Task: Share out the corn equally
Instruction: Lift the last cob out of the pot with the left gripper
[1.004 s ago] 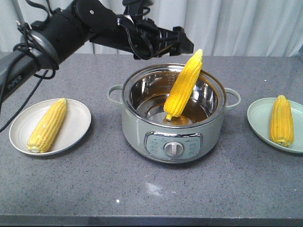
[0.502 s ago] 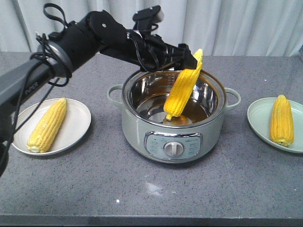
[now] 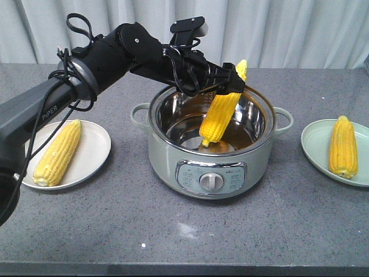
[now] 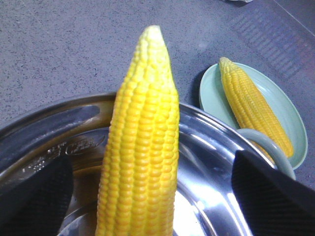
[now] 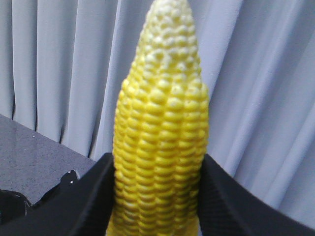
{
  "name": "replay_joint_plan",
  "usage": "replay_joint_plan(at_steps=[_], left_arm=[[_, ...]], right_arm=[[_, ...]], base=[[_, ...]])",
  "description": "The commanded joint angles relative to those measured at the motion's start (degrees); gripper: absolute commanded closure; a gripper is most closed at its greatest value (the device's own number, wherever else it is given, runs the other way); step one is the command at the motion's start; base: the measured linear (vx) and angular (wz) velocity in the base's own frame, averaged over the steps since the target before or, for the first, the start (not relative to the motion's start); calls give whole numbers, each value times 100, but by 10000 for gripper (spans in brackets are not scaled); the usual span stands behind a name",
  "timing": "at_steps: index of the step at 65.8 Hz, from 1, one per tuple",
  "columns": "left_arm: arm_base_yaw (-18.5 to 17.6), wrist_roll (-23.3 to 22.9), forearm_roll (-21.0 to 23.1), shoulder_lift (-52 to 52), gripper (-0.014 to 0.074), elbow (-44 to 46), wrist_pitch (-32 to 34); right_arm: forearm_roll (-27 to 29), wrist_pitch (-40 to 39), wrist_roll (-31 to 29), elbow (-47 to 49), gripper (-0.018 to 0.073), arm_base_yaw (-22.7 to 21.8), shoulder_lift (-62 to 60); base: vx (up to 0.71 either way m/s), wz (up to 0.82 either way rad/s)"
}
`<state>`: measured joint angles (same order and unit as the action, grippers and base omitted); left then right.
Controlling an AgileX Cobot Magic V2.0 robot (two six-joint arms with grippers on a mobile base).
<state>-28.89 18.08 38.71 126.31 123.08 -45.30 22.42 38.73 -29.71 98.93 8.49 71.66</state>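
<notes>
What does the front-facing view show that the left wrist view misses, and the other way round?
Only the front-facing view: the white plate, the white-plate cob, the control knob and the left arm. Only the left wrist view: the black finger pads standing clear of the leaning cob on both sides. Both: the leaning cob in the steel pot, plus the green plate and the green-plate cob.

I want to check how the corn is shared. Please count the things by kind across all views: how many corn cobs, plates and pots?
Corn cobs: 4
Plates: 2
Electric pot: 1
Total: 7
</notes>
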Motion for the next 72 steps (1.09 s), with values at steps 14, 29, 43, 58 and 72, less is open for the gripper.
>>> replay_joint_plan(at_steps=[14,29,43,58,72], left_arm=[[-16,40,221,-321,-14,181,311],[-64,40,255,-121,-11,181,300],[-180,171,250,-5,-10,181,380],[-222,174,235,91,6,181,327],[-222,174,202,112,95,181,333]], right_arm=[[48,-446,10,174,566,-29,-109],[42,-443,10,174,566,-29,-109],[42,-448,10,174,566,-29,-109],[42,-448,10,174,566,-29,-109],[42,-448,10,174,566,-29,-109]], base=[[0,0],[0,0],[0,0],[0,0],[0,0]])
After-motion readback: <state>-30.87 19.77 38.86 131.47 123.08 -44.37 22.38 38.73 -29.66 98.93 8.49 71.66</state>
